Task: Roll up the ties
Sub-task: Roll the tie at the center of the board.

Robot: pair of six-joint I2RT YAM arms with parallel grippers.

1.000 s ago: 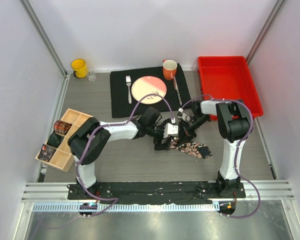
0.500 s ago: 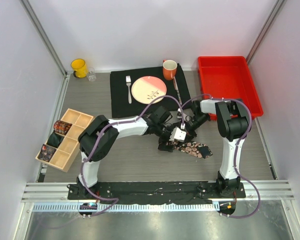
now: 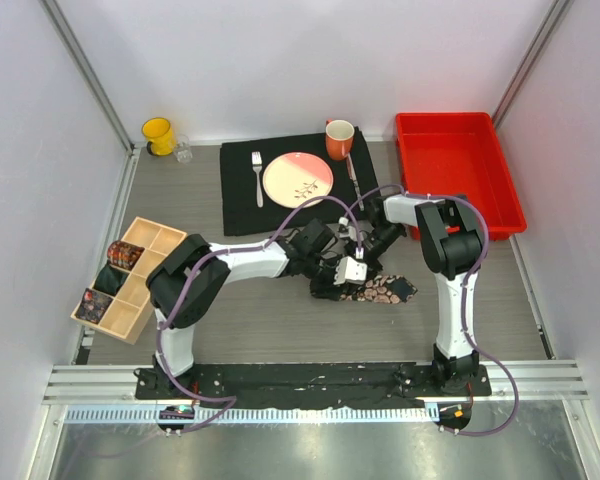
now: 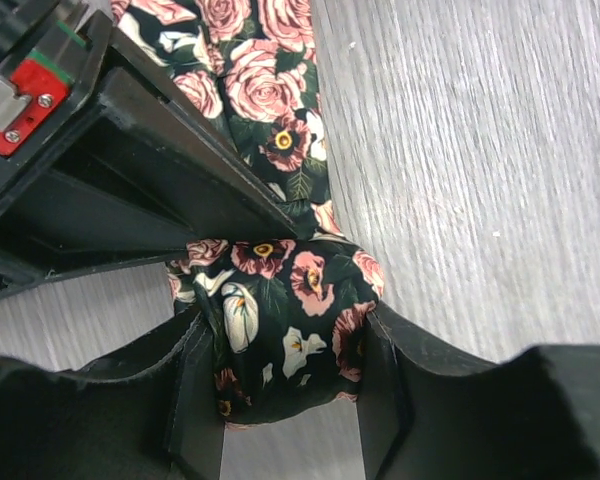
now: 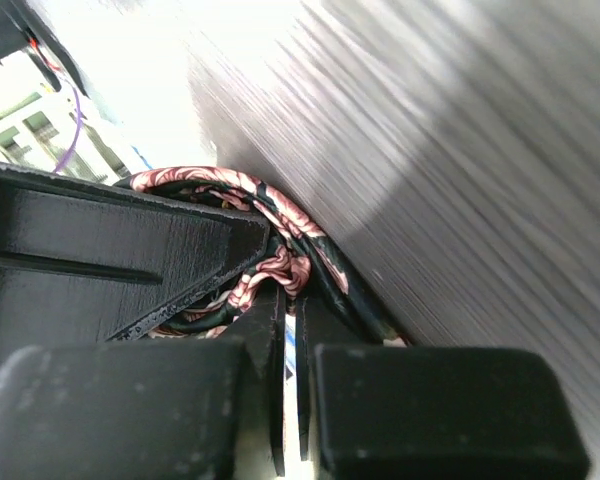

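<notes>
Left pincer (image 4: 288,385) just clamped down from wide, now gripping rolled end of floral tie (image 4: 280,290) at middle of bench (image 3: 260,330). Right pincer (image 5: 288,300) closed, pinching same tie. Coil looks secured: rolling can likely proceed along loose tail.

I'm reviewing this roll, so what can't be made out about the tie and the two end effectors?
- Top view: the rolled part of the tie, hidden under the left end effector and right end effector; only its wide end shows.
- Left wrist view: the roll's turns, hidden by the left end effector's fingers and the bottom edge.
- Right wrist view: how much fabric the shut right end effector pinches, hidden by its own fingers.
</notes>
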